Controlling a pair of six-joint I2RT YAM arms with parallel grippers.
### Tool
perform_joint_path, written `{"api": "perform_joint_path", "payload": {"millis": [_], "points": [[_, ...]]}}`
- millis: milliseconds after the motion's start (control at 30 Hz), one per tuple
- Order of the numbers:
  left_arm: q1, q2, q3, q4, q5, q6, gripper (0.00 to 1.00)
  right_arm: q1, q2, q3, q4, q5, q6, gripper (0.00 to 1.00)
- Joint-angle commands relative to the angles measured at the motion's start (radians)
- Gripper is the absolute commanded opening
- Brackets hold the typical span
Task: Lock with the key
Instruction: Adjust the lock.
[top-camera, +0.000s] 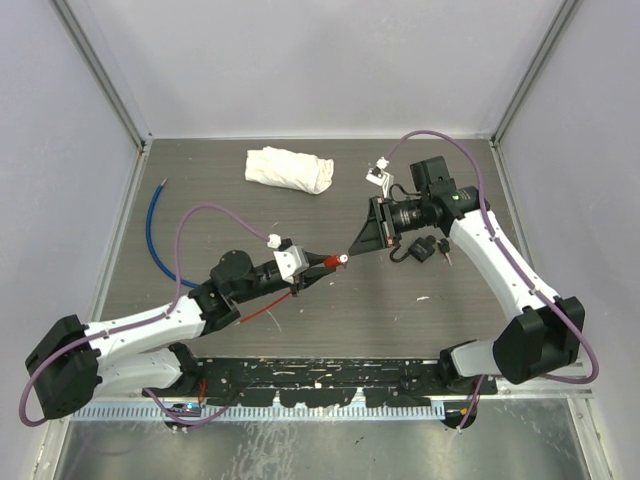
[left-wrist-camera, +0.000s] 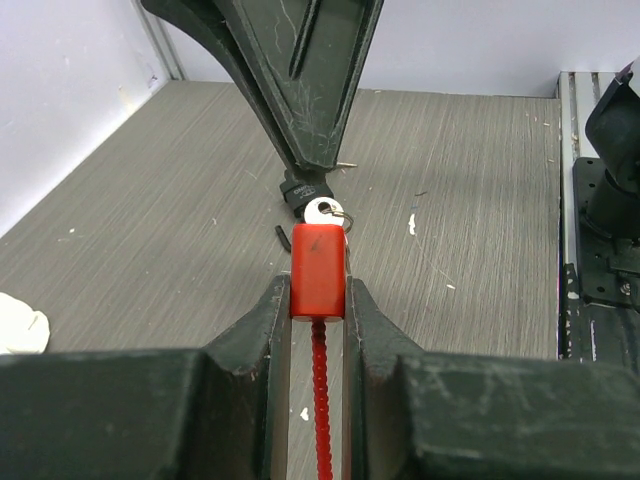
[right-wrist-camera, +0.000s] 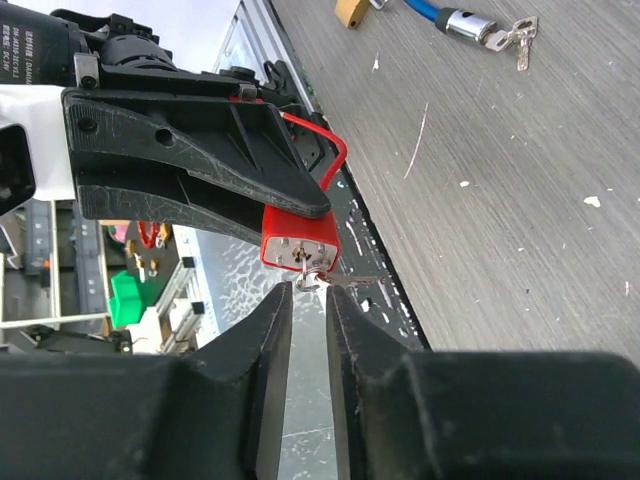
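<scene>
My left gripper (top-camera: 322, 263) is shut on a small red padlock (left-wrist-camera: 318, 262) with a thin red cable (top-camera: 266, 311), and holds it above the table. A silver key (left-wrist-camera: 322, 210) sits in the keyhole on the lock's bottom face (right-wrist-camera: 300, 252). A ring with a second key (right-wrist-camera: 352, 283) hangs from it. My right gripper (right-wrist-camera: 305, 292) faces the lock, its jaws a narrow gap apart. Its fingertips (top-camera: 350, 252) are level with the key's head, and I cannot see them pressing on it.
A white cloth (top-camera: 290, 168) lies at the back. A blue cable lock (top-camera: 155, 225) lies at the left, its end with keys (right-wrist-camera: 470, 22) in the right wrist view. A black padlock (top-camera: 425, 247) lies under the right arm. A brass padlock (right-wrist-camera: 350, 10) lies nearby.
</scene>
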Motion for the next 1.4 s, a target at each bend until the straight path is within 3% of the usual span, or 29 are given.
{"api": "perform_joint_path", "payload": {"millis": [0,300,467,633,900,1133,1367], "points": [[0.005,-0.002,0.053,0.043,0.012,0.022,0.0,0.008,0.002,0.009,0.032,-0.052,0.054,0.25],[0.004,0.015,0.07,0.042,0.028,0.022,0.0,0.032,0.007,-0.012,0.052,-0.058,0.08,0.24],[0.004,0.014,0.076,0.029,0.031,0.037,0.0,0.032,0.012,-0.028,0.05,-0.06,0.103,0.08],[0.005,0.011,0.098,-0.033,0.023,0.085,0.0,0.032,0.03,-0.054,0.044,-0.058,0.143,0.01],[0.004,0.006,0.121,-0.168,-0.033,0.22,0.0,0.013,0.064,-0.136,0.152,-0.188,0.329,0.01],[0.005,0.018,0.118,-0.176,-0.028,0.225,0.0,0.008,0.063,-0.11,0.163,-0.202,0.335,0.16],[0.005,0.021,0.138,-0.208,-0.03,0.256,0.0,0.003,0.064,-0.176,0.22,-0.217,0.419,0.02]]}}
